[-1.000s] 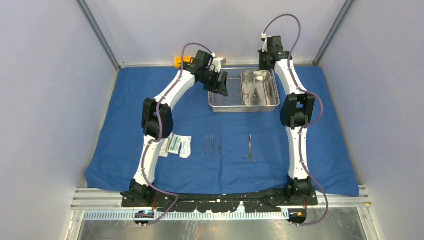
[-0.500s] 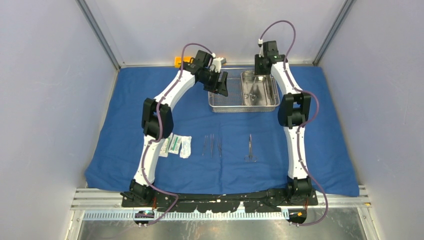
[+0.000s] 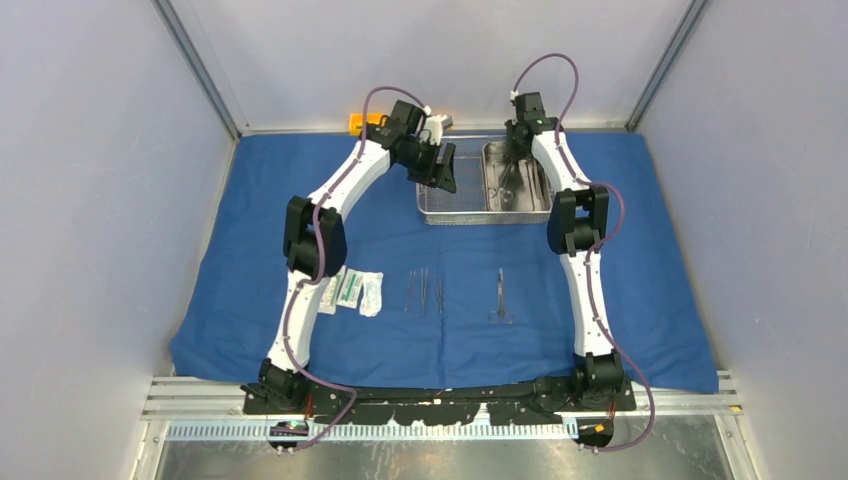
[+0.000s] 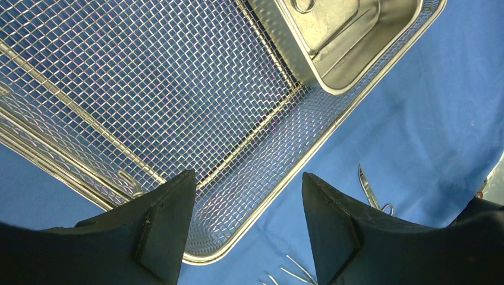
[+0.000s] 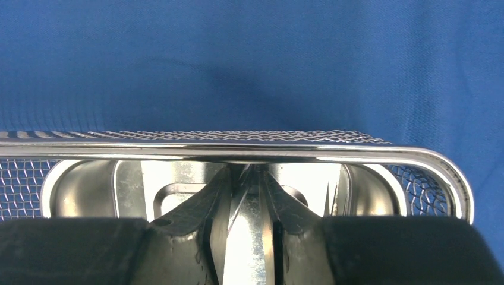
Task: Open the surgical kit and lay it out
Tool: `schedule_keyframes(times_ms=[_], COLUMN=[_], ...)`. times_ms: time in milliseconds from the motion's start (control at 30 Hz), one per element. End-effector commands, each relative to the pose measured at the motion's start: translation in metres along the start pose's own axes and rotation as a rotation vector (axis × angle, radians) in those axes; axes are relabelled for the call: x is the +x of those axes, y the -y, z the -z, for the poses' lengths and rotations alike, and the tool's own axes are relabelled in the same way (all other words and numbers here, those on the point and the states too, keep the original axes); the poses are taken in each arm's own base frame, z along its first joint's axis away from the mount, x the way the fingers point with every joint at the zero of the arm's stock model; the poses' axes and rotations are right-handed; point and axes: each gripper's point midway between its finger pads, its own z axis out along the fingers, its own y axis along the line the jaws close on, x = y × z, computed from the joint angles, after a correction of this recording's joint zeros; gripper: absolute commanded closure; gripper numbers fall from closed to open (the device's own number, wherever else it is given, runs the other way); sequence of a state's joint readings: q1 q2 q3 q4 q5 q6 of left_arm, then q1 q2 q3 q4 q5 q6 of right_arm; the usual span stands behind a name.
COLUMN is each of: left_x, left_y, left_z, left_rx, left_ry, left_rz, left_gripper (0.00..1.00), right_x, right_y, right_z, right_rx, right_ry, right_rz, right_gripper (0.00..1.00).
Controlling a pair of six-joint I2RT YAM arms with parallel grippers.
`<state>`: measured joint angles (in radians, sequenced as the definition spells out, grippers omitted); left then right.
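Top external has the steel mesh basket (image 3: pixel 460 197) sitting at the far middle of the blue cloth wrap (image 3: pixel 250 230), which is spread out flat. The smaller steel tray (image 3: pixel 500 202) sits inside the basket, in its right half, with a thin steel instrument (image 3: pixel 510 180) lying in it. — benchrat

Yep, and the right wrist view peeks over the basket's rim straight into that tray. The right end effector (image 5: pixel 246 184) is down in there, fingers part-way apart, one on each side of the instrument. Honestly can't tell if the pads touch the steel or not. — meshfan

What about the other arm? — benchrat

The left end effector (image 4: pixel 246 177) is spread wide with nothing between its fingers. It hangs over the basket's near left corner, and its wrist view shows bare mesh underneath. — meshfan

Closer to the arm bases there's a row laid out on the cloth, well apart from the basket. The white-green packets (image 3: pixel 371 292) are on the left, partly hidden behind the left arm. The thin forceps (image 3: pixel 424 290) lie side by side in the middle, and the scissors (image 3: pixel 501 297) sit off to their right, handles toward the bases. — benchrat

Last bit: an orange block (image 3: pixel 356 123) at the far edge, just past the cloth, behind the left arm's wrist. — meshfan
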<state>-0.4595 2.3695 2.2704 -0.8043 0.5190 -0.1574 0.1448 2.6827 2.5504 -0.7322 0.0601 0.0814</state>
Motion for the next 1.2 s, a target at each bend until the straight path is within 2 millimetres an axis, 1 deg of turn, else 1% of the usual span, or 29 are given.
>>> schedule_keyframes(times_ms=[0,100,333,433,500,533,667,800,967,1067,1167], left_x=[-0.022,-0.023,-0.023,-0.023,-0.023,-0.023,-0.024,-0.026,-0.032,-0.035,-0.037], left_y=[0.014,0.014,0.014,0.014,0.014,0.013,0.012,0.012,0.012,0.015,0.016], left_z=[0.019,0.020,0.020,0.020,0.019,0.019,0.019,0.018,0.014,0.012,0.011], left_rx=[0.030,0.028,0.030,0.032,0.032,0.031,0.029,0.030,0.037,0.055,0.066], left_ry=[0.066,0.070,0.069,0.070,0.069,0.069,0.069,0.073,0.086,0.095,0.102], left_rz=[-0.031,-0.033,-0.033,-0.033,-0.035,-0.035,-0.037,-0.041,-0.031,-0.018,-0.009], left_gripper=[0.33,0.33,0.33,0.33,0.33,0.33,0.33,0.33,0.33,0.33,0.33], right_x=[0.002,0.003,0.006,0.005,0.002,-0.001,-0.017,-0.041,-0.061,-0.064,-0.061], right_y=[0.005,0.008,0.015,0.016,0.014,0.013,0.010,0.007,0.004,0.002,0.002], right_z=[0.000,0.000,0.001,0.001,0.002,0.004,0.016,0.036,0.057,0.063,0.063], right_rx=[0.044,0.066,0.095,0.093,0.087,0.081,0.069,0.052,0.035,0.026,0.024], right_ry=[-0.011,-0.017,-0.027,-0.025,-0.018,-0.010,0.034,0.095,0.147,0.152,0.146], right_rz=[0.012,0.036,0.058,0.056,0.055,0.051,0.047,0.035,0.025,0.024,0.030], right_gripper=[0.74,0.79,0.86,0.93,0.99,1.00,1.00,1.00,1.00,1.00,1.00])
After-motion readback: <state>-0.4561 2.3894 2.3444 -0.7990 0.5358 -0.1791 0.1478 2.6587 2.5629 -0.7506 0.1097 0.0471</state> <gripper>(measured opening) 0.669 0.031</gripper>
